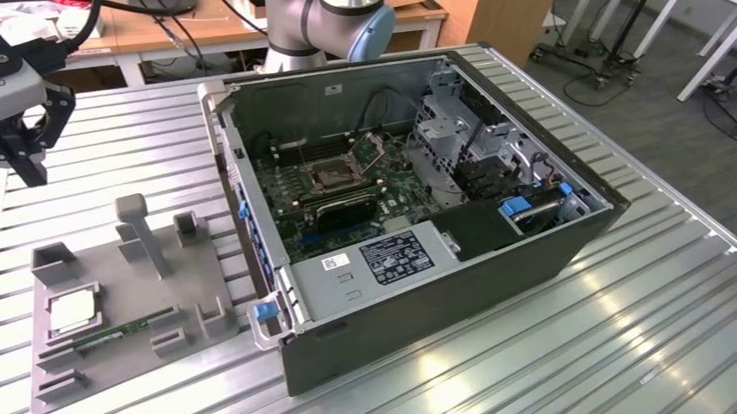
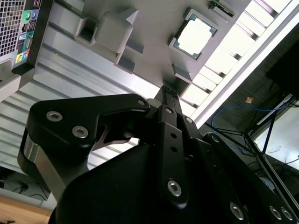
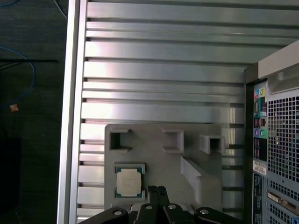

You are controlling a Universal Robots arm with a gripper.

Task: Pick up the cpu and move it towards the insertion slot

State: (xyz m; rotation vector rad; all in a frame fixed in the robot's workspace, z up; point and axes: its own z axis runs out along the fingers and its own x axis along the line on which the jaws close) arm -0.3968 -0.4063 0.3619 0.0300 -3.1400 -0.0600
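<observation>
the cpu (image 3: 128, 181) lies flat in a recess of the grey fixture (image 3: 154, 165), well apart from the insertion slot (image 1: 334, 172) inside the open case (image 1: 461, 297). it is likely light, stiff, thin and delicate — best pinched by opposite edges. the gripper (image 3: 157, 190) hovers just beside it, fingers pressed together, holding nothing. the cpu's underside and the depth of its seat are hidden — the slot's centre is hard to make out.

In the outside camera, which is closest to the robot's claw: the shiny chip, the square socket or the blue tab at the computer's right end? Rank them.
From the gripper, at the exterior view's left:
1. The cpu, on the grey tray.
2. The insertion slot, inside the case.
3. The blue tab, at the exterior view's right.
</observation>
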